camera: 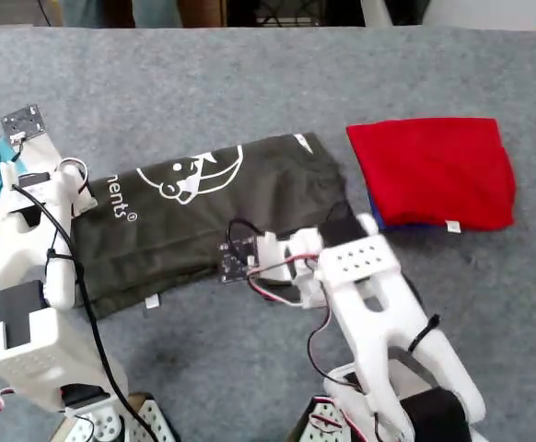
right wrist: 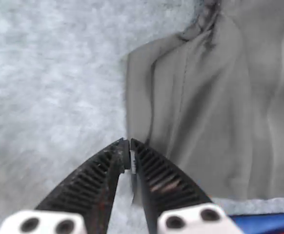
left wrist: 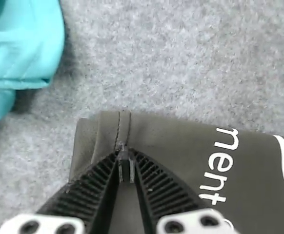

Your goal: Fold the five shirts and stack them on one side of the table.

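Olive shirt (camera: pixel 213 221) lies partly folded across the middle of the grey-covered table (camera: pixel 250 83), white print facing up, with both arms at its edges.

Nearest the arm bases, the right gripper (right wrist: pixel 130 156) is at the shirt's near corner. Its claw is closed, and the fabric edge runs in between the fingertips, so I judge it is pinching the cloth. At the shirt's other end, the left gripper (left wrist: pixel 125 163) is likewise closed. Its tips nip the hem where a stitched seam bunches.

This shirt is soft, light knit cloth. It will drape and sag, wrinkle easily, and drag on the felt-like table cover instead of sliding freely. It is best held at hems and corners, with one pinch at each end of an edge, so the fold stays straight. A hold on a single layer would probably let the lower layers fall open.

Farther off, a folded red shirt (camera: pixel 434 170) sits on a blue shirt (right wrist: pixel 264 223) at one side of the table. A teal shirt (left wrist: pixel 20 44) lies loose, just beyond the left gripper.

By my count there are four shirts (one olive, one red, one blue, one teal) and two grippers.
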